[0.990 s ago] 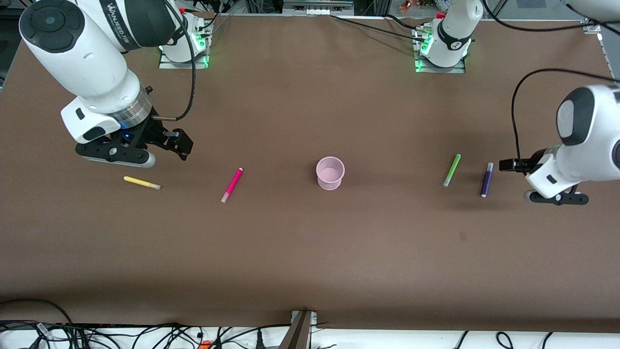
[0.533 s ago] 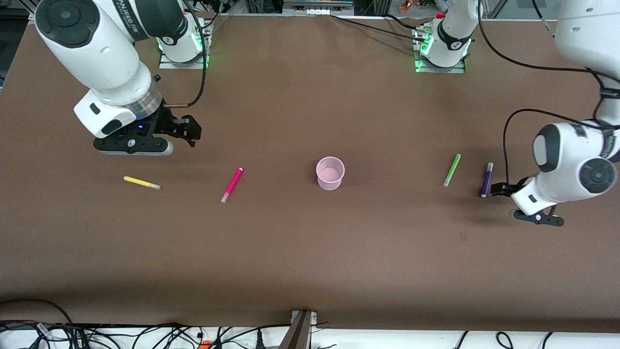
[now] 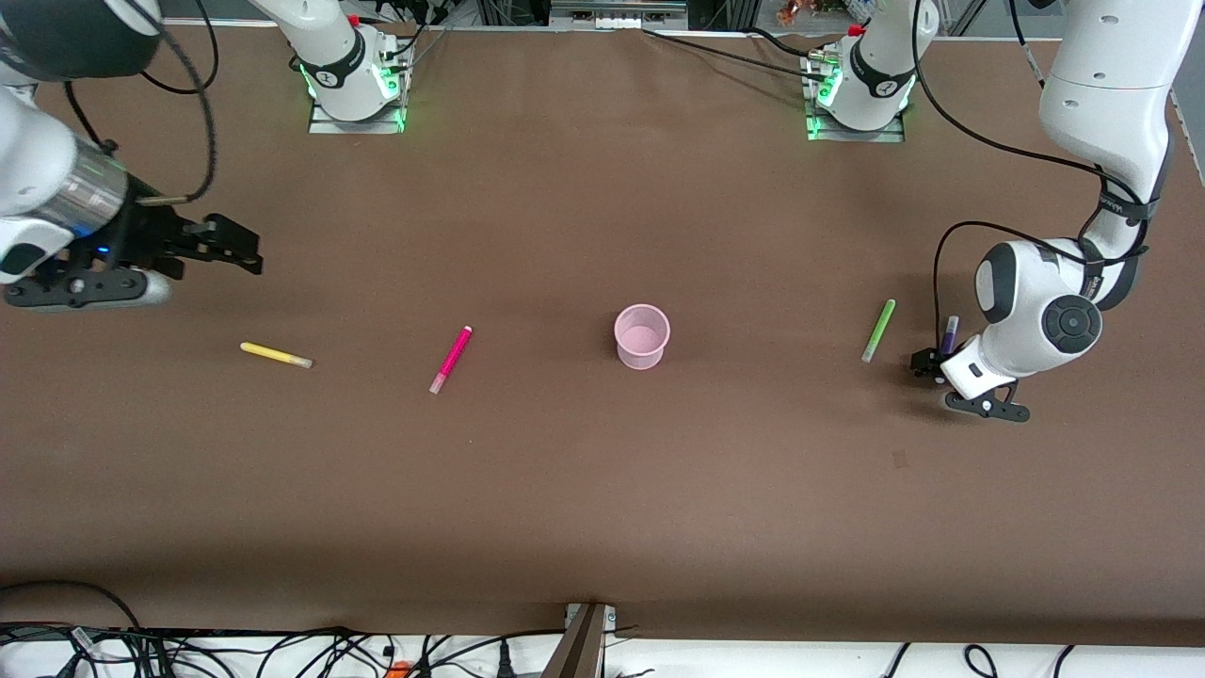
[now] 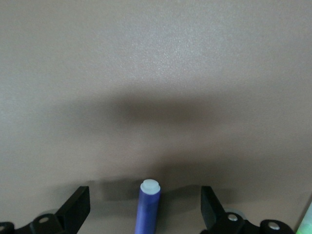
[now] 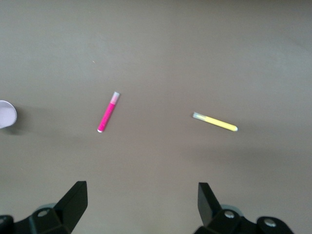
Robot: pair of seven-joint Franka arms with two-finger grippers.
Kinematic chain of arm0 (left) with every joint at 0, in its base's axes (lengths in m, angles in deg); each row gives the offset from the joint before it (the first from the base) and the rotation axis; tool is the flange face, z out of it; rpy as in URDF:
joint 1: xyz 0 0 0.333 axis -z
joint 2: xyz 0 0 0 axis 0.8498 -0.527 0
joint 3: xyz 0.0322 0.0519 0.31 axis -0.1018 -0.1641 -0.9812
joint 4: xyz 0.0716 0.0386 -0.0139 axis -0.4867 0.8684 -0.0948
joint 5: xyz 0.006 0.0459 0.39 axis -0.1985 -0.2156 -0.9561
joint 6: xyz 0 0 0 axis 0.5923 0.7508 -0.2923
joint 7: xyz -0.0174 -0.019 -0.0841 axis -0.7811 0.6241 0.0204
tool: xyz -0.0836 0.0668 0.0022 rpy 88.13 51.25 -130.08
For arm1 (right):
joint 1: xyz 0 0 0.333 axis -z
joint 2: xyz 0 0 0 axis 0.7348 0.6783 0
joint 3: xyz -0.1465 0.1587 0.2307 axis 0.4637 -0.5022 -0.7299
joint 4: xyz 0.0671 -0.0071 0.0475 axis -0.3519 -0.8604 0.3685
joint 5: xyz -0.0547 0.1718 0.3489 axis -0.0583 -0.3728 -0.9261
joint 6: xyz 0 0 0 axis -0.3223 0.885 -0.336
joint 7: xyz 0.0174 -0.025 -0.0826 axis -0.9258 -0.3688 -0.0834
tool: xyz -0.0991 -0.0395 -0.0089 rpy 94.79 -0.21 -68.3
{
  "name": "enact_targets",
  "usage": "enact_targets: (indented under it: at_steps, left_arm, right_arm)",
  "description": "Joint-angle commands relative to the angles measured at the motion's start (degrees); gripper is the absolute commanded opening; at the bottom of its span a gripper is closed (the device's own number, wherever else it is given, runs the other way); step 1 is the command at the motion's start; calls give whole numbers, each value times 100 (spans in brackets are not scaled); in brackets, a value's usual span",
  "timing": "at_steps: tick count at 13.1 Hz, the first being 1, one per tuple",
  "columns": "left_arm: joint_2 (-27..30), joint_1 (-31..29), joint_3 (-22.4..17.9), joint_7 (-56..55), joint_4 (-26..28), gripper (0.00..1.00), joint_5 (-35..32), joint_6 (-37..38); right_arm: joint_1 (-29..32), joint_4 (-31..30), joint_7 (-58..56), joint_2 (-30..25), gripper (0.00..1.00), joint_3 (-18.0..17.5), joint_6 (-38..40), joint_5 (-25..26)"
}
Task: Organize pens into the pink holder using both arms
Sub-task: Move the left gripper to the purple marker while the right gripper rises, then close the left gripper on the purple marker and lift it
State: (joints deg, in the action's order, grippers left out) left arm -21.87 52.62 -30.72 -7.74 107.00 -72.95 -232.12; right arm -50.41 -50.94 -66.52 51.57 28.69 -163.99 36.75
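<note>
The pink holder [image 3: 642, 336] stands upright at the middle of the front view on the brown table [image 3: 602, 490], with nothing visible inside it. In the right wrist view only an edge of it shows at the frame's border [image 5: 7, 113].

Four pens lie flat in a loose row level with the holder. Toward the right arm's end of the table lie the pink pen [image 3: 451, 359], well apart from the holder, and the yellow pen [image 3: 275, 355] farther out still; the right wrist view shows both, pink [image 5: 108, 112] and yellow [image 5: 215, 122], near each other and apart. Toward the left arm's end lie the green pen [image 3: 878, 330] and, just beside it, the purple pen [image 3: 949, 333], whose lower part is hidden by the left arm's wrist in the front view.

The left gripper [image 3: 927, 364] is low at the right of the front view, down over the purple pen. In the left wrist view its fingers [image 4: 78, 207] stand wide apart with the purple pen [image 4: 148, 207] midway between them, its pale tip pointing away; neither finger touches it.

The right gripper [image 3: 231, 249] hangs at the upper left edge of the front view, above bare table, holding nothing. Its fingers [image 5: 75, 199] are spread wide in the right wrist view.
</note>
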Motion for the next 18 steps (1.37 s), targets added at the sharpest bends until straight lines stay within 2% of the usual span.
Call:
enact_targets:
  at_steps: [1, 2, 4, 5, 7, 8, 12, 15, 16, 18]
  left_arm:
    - [180, -32, 37, 129, 248, 100, -69, -3]
    - [189, -23, 54, 129, 257, 95, -69, -3]
    - [198, -32, 72, 147, 257, 54, -69, -3]
    - [207, -23, 72, 156, 257, 38, -69, 6]
    - [207, -32, 72, 522, 222, 9, -69, 15]
    - [207, -49, 63, 690, 196, 0, -60, 6]
    - [207, -102, 63, 823, 126, 0, -69, 6]
    - [294, -67, 72, 859, -198, 0, -69, 198]
    - [321, -15, 81, 867, -478, 0, -69, 556]
    - [339, -40, 456, 868, -1128, 0, -34, 1583]
  right_arm:
    - [206, -825, -100, -729, 100, -196, -25, -79]
    - [206, -879, -91, -757, 100, -196, 10, -62]
    - [198, -827, -39, -591, 100, -187, 1, -27]
    - [180, -818, -12, -590, 100, -187, -25, -18]
    - [101, -818, 6, -599, 100, -204, -43, 9]
    - [92, -809, 6, -590, 100, -196, -60, 26]
    - [153, -651, -55, -528, 100, -152, -87, 26]
    - [136, -545, -56, -528, 100, -151, -34, 193]
    - [127, -545, -108, -493, 100, -152, 9, 193]
    - [92, -545, -100, -511, 100, -187, 36, 193]
